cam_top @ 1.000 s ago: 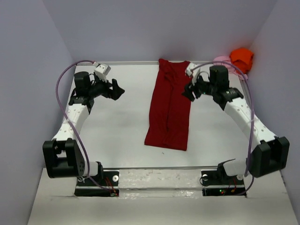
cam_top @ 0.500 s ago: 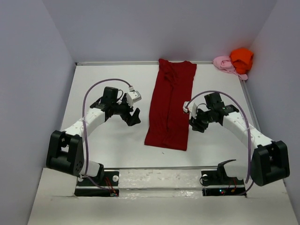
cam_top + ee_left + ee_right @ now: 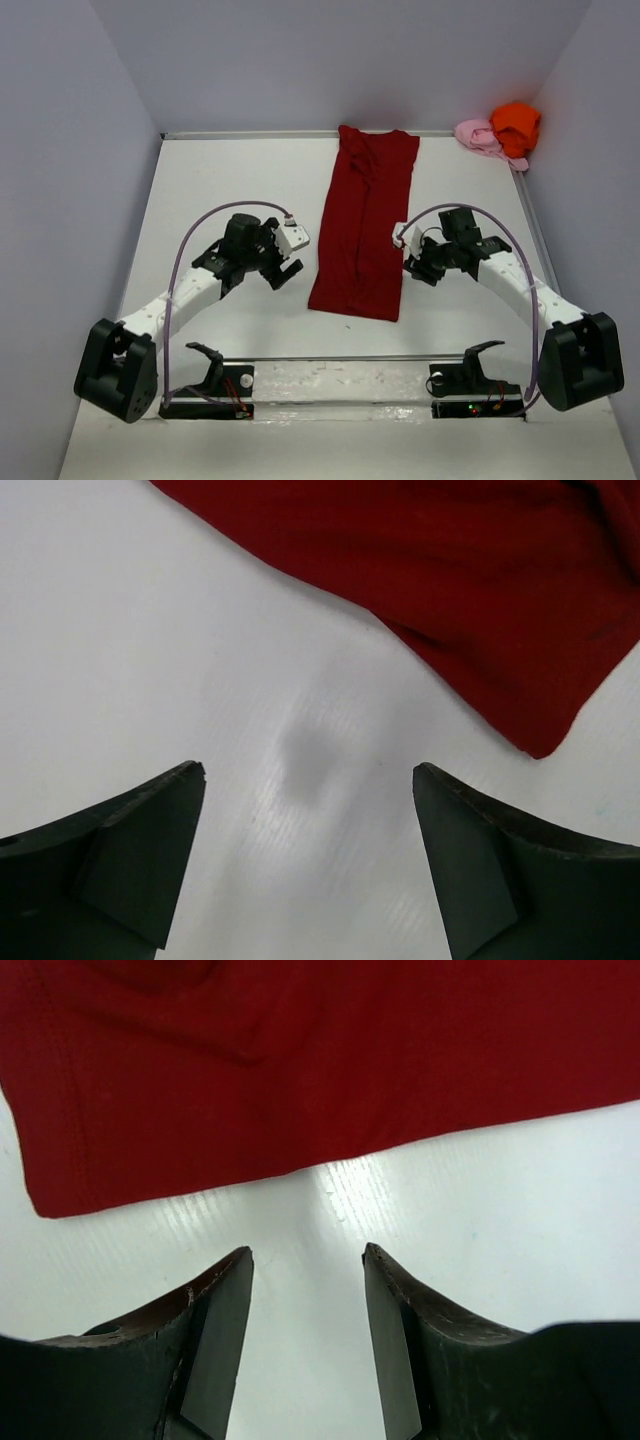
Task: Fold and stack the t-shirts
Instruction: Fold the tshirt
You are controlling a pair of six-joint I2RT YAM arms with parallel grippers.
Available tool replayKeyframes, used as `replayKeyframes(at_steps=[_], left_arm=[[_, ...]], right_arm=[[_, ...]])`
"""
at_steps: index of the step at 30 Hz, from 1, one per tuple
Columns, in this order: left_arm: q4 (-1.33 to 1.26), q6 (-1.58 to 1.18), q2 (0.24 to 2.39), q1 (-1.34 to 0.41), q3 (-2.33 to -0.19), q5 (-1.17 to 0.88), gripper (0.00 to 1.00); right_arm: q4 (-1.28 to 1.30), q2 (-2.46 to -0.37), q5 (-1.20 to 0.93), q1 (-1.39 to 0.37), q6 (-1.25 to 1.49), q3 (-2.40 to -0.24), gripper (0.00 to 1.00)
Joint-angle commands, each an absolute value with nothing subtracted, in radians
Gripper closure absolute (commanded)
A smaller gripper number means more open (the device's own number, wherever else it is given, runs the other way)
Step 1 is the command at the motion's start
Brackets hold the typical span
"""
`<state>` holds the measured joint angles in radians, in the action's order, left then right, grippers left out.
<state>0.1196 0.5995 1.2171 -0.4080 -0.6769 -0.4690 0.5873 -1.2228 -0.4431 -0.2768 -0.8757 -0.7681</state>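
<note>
The left claw (image 3: 305, 776) hovers low, jaws wide apart, the right claw (image 3: 308, 1252) likewise, jaws narrower.

A white table (image 3: 232, 182) sits between pale lilac walls (image 3: 340, 60).

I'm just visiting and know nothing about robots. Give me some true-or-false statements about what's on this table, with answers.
1. The dark red shirt lies as a long narrow strip. True.
2. The left gripper is clamped on it. False: its jaws are open, gripping nothing, beside the shirt's near corner.
3. The orange shirt and pink shirt are bunched in the far right corner. True.
4. The right gripper holds the pink shirt. False: it is open and empty, by the dark red shirt's edge.
</note>
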Motion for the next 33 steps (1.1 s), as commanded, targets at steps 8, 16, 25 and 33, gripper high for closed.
replayKeyframes(at_steps=[8,16,25,33], left_arm=[[-0.270,0.689,1.075,-0.695,-0.442,0.050,0.04],[-0.298,0.778,0.964,-0.877,-0.350,0.098,0.04],[-0.299,0.801,0.876,-0.979,-0.287,0.051,0.04],[-0.321,0.825,0.950,-1.095,-0.278,0.089,0.04]], right_arm=[[0.408,-1.144,-0.160,-0.508,-0.917,-0.635,0.46],[0.397,-1.049,-0.106,-0.669,-0.871,-0.591,0.47],[0.387,-1.092,-0.101,-0.850,-0.776,-0.561,0.46],[0.389,-1.146,-0.067,-0.907,-0.756,-0.609,0.49]])
